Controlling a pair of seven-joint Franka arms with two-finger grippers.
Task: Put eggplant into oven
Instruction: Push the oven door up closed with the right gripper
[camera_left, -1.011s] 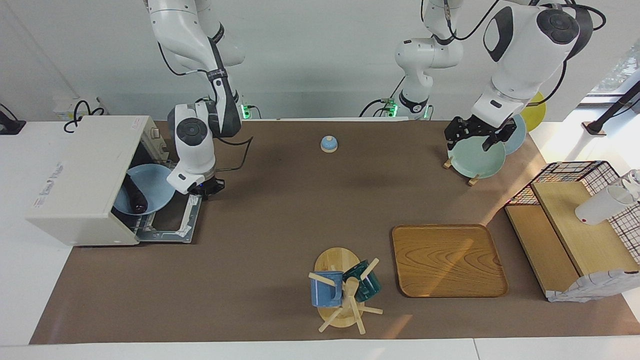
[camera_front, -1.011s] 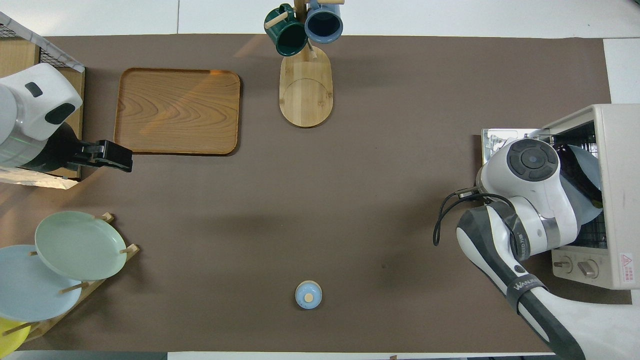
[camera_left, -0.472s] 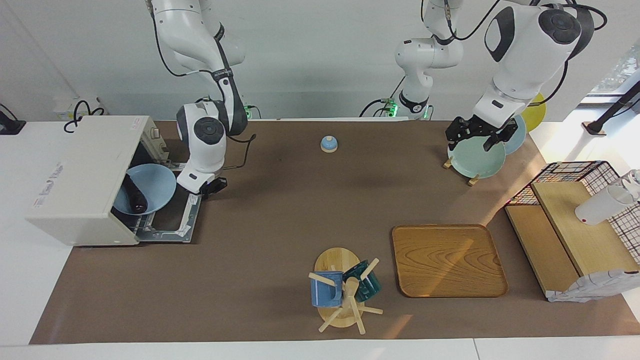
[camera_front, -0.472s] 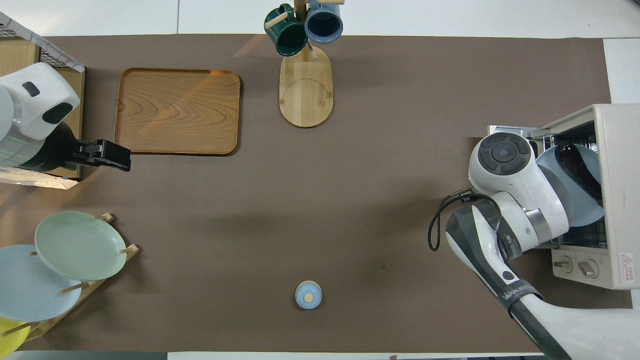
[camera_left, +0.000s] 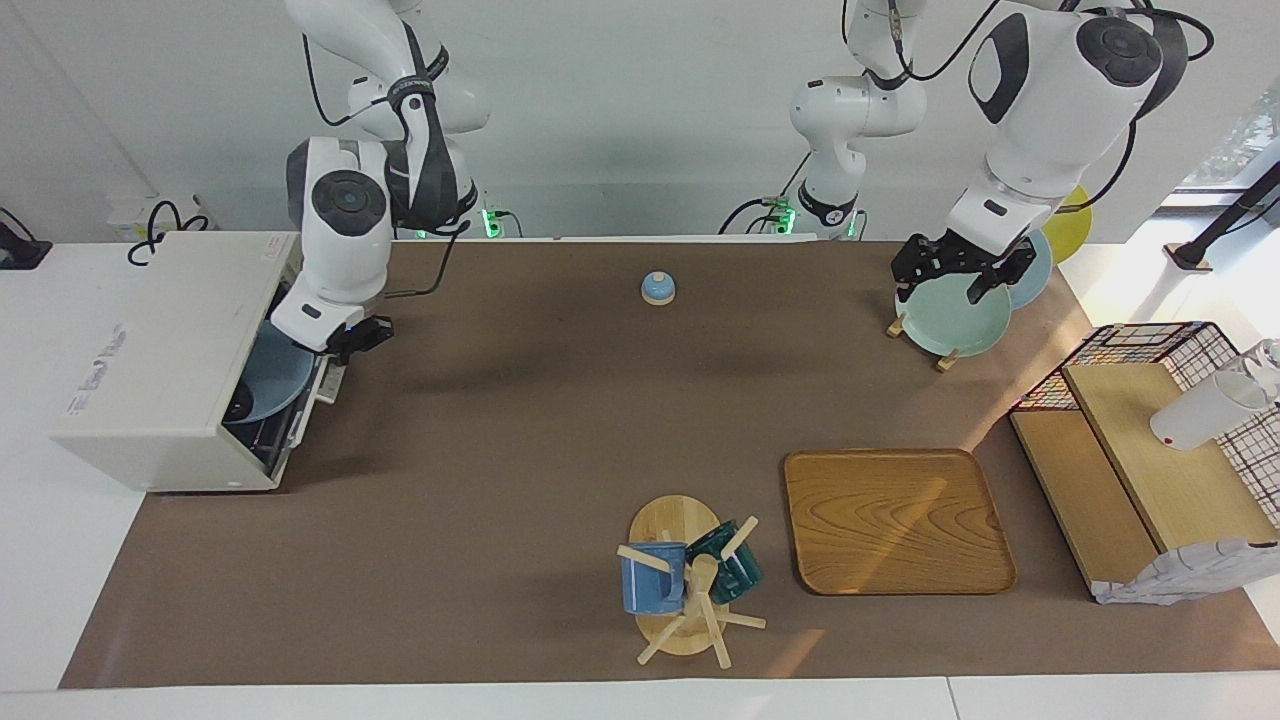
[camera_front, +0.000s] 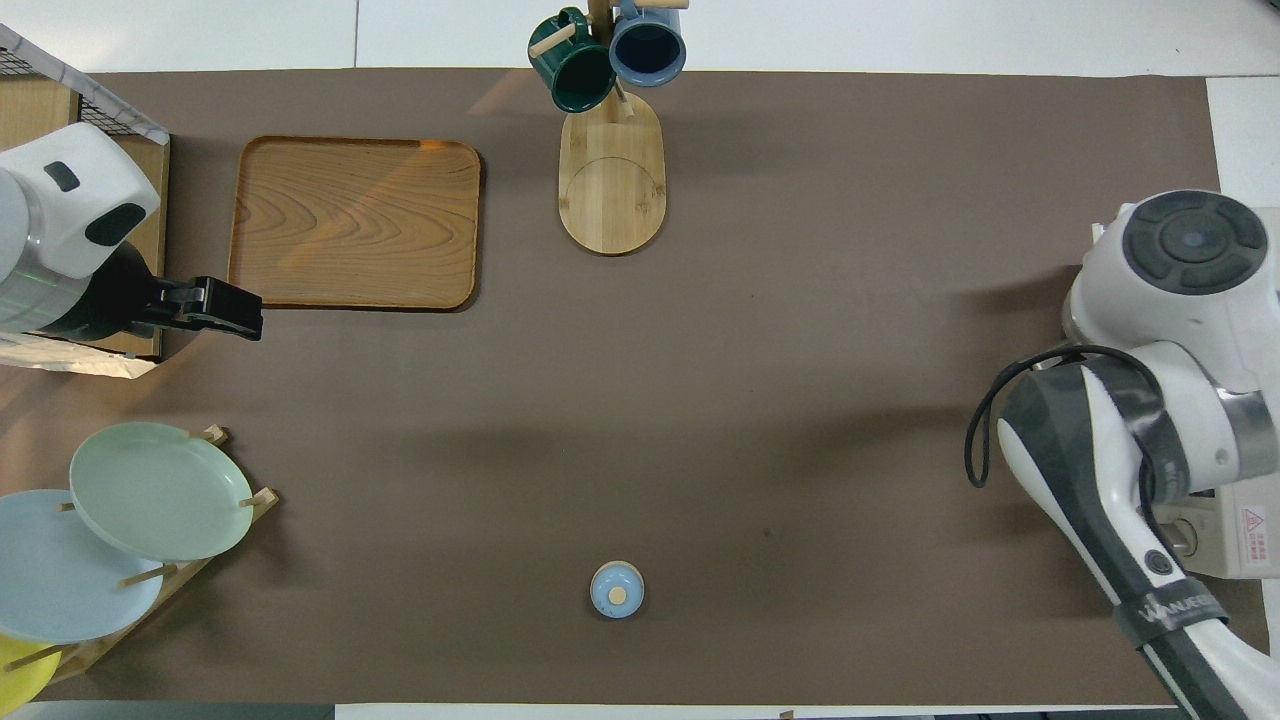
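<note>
A boxy cream-white toaster oven (camera_left: 160, 360) stands at the right arm's end of the brown-covered bench (camera_left: 560, 420), its dark glass door (camera_left: 305, 395) raised almost shut. Through the remaining gap a pale blue plate (camera_left: 268, 372) shows inside the oven; the slim dark eggplant (camera_left: 236, 409) appears only as a dark sliver on that plate, mostly hidden by the oven wall. The right gripper (camera_left: 362, 338), jaws together and holding nothing, sits at the door's upper edge; whether it touches cannot be told. In the overhead view the right arm covers the oven.

The left gripper (camera_left: 958, 268), jaws apart, waits near a mint-green plate (camera_left: 950, 315) in a wooden rack at the bench's other end. A small blue bell (camera_left: 657, 288) sits near the bench edge closest to the robots. A square wooden tray (camera_left: 897, 520) and a wooden mug tree (camera_left: 680, 590) with blue and green mugs lie toward the edge farthest from them, well apart from the oven.
</note>
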